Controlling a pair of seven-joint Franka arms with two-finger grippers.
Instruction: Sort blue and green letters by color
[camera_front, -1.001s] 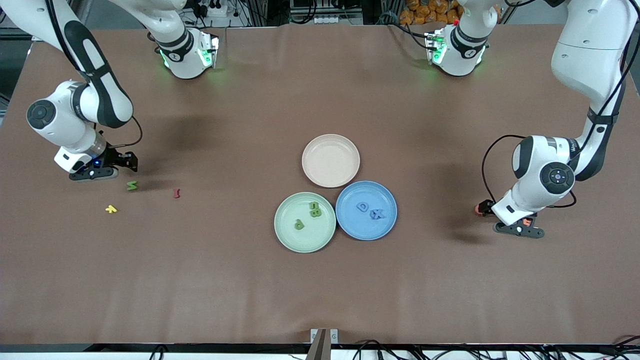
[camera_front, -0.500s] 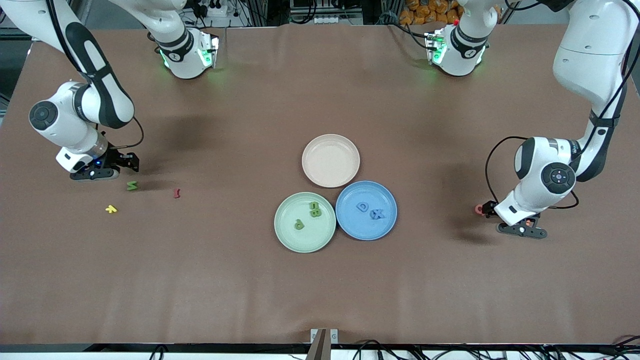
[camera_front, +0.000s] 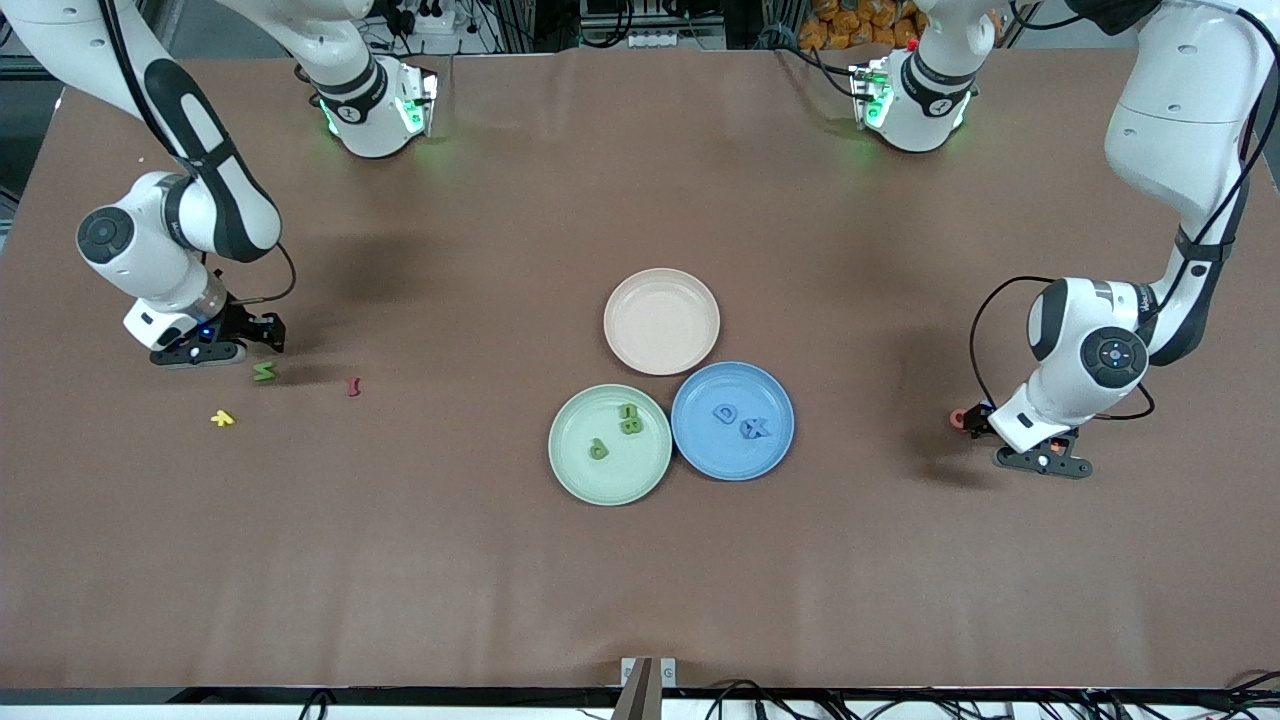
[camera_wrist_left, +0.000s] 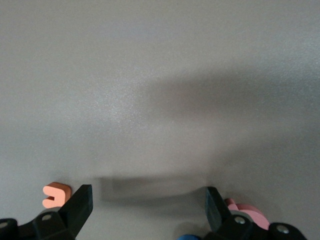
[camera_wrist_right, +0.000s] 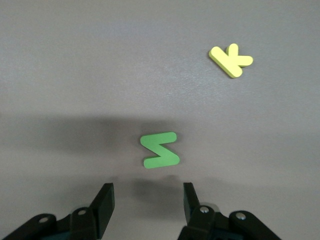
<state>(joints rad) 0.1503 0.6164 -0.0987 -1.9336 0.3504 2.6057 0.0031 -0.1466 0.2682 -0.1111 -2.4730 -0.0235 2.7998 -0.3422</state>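
Brown table (camera_front: 640, 580): right pincer (camera_wrist_right: 145, 202) half-open, seemingly empty, near green letter (camera_wrist_right: 160, 150).

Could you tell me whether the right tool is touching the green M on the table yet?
Apart. In the right wrist view, bare table shows between the open right tool and the green M, which lies flat just ahead of the fingertips.

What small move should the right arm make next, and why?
Probably ease the right tool forward and down over the green M: its fingers stand apart with nothing between them, the letter lies loose on the table just ahead, and the green plate awaits it.
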